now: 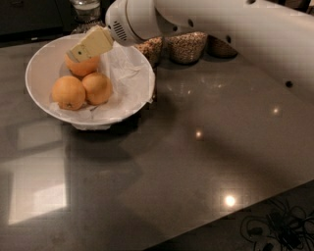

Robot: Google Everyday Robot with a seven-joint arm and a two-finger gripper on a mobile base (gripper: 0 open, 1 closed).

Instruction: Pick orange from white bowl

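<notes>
The white bowl (39,68) stands at the back left of the dark table, lined with crumpled white paper (125,73). Three oranges lie in it. The largest, deeper-coloured orange (81,67) is at the back; two paler ones (68,92) (98,87) lie in front of it. My gripper (79,52), cream-coloured on a white arm (196,19), reaches in from the right. It sits right over the top of the back orange and hides its upper part.
Glass jars of grains (189,46) (149,49) stand behind the bowl's right side, and another jar (86,9) behind the bowl. The table's front edge runs diagonally at bottom right, with tangled cables (274,228) on the floor beyond.
</notes>
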